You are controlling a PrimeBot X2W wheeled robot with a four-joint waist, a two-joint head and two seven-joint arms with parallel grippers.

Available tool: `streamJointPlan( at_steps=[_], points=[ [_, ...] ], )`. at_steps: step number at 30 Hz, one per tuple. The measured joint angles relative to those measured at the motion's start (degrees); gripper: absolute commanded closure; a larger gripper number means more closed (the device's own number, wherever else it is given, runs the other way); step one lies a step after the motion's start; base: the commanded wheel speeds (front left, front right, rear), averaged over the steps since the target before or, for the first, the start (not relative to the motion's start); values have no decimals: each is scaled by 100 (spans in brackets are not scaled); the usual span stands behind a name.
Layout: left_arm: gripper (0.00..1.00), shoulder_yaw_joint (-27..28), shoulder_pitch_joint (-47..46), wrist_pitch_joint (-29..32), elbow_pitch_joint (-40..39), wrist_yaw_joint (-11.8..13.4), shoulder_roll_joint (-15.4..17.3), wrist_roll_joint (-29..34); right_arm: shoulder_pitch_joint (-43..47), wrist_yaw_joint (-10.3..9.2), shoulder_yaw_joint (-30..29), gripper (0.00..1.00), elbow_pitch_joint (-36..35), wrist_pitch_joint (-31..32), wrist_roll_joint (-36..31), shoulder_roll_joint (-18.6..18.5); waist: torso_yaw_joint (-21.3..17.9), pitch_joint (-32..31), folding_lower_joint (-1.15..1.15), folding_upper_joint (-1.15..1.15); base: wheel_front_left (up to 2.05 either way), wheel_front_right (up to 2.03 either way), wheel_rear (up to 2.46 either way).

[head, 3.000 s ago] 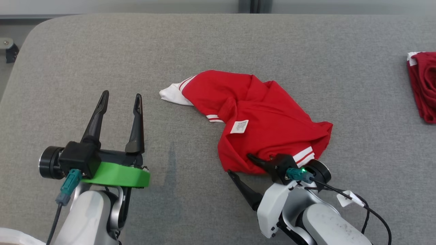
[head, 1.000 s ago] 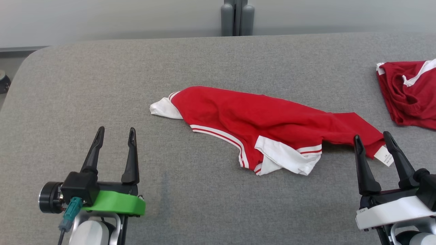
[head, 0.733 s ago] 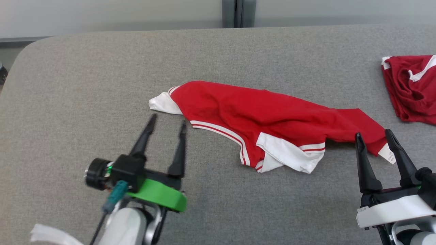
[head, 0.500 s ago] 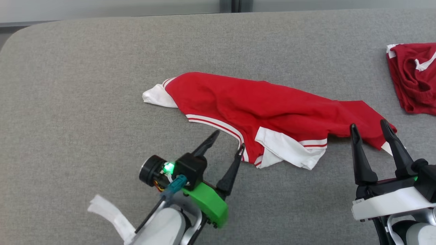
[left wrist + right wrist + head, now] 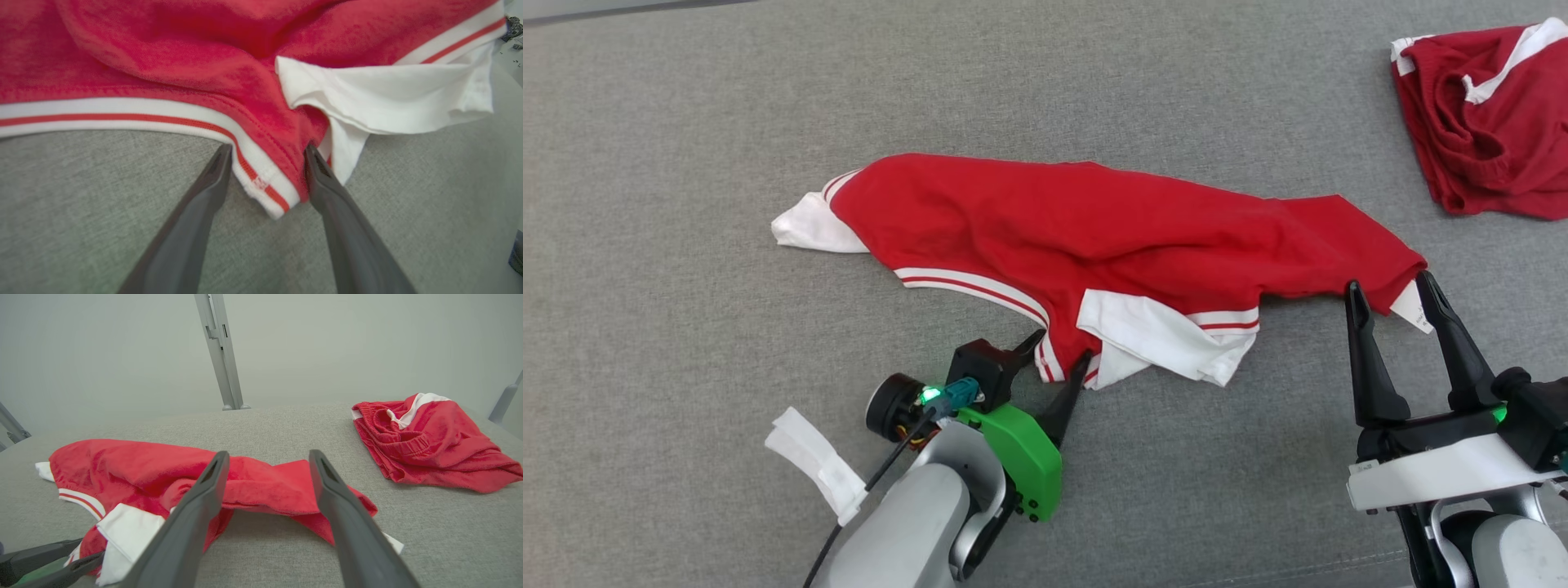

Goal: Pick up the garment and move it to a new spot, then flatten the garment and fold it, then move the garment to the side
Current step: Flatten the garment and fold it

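Note:
The red garment (image 5: 1094, 237) with white striped trim lies stretched left to right on the grey table. My left gripper (image 5: 1062, 347) is open, low at the garment's front edge. In the left wrist view its fingers straddle the striped hem corner (image 5: 265, 183), beside a folded white sleeve (image 5: 388, 94). My right gripper (image 5: 1387, 284) stands open at the garment's right end, where the red corner and a white label (image 5: 1409, 310) lie between its fingers. In the right wrist view that gripper (image 5: 269, 454) hovers above the cloth (image 5: 261, 486).
A second, darker red garment (image 5: 1486, 122) lies crumpled at the table's back right, also seen in the right wrist view (image 5: 429, 441). A grey metal post (image 5: 218, 351) rises behind the table. The grey padded table (image 5: 686, 367) spreads wide to the left.
The garment went from a heap to a long stretched shape and my right gripper let go of it. My left gripper swung right and forward to the striped hem corner. The camera tilted down.

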Motion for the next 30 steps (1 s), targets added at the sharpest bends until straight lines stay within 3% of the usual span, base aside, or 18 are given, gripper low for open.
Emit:
streamJointPlan(
  at_steps=[6, 11, 18, 23, 25, 30],
  points=[
    [100, 230, -87, -269, 157, 55, 111, -142, -4, 0, -62, 0, 85, -88, 35, 31, -74, 56, 0, 0, 0, 0, 0],
    [100, 572, 116, -364, -265, 358, 590, -204, -4, 0, -111, 0, 131, -107, 69, 46, 61, -20, 0, 0, 0, 0, 0],
    [100, 1285, 328, -202, -1107, 792, 1530, -342, -4, 0, -137, 0, 140, -88, 97, 54, 315, -114, 0, 0, 0, 0, 0],
    [100, 1616, 202, -103, -1293, 826, 1887, -474, -57, 0, -124, 0, 134, -70, 98, 45, 374, -109, 0, 0, 0, 0, 0],
    [0, 1704, 119, -218, -1290, 812, 1882, -538, -91, 0, -133, 0, 133, -71, 99, 26, 357, -105, 0, 0, 0, 0, 0],
    [0, 1926, 126, -843, -1269, 910, 1657, -688, -103, 0, -132, 0, 102, -73, 97, 12, 313, -163, 0, 0, 0, 0, 0]
  ],
)
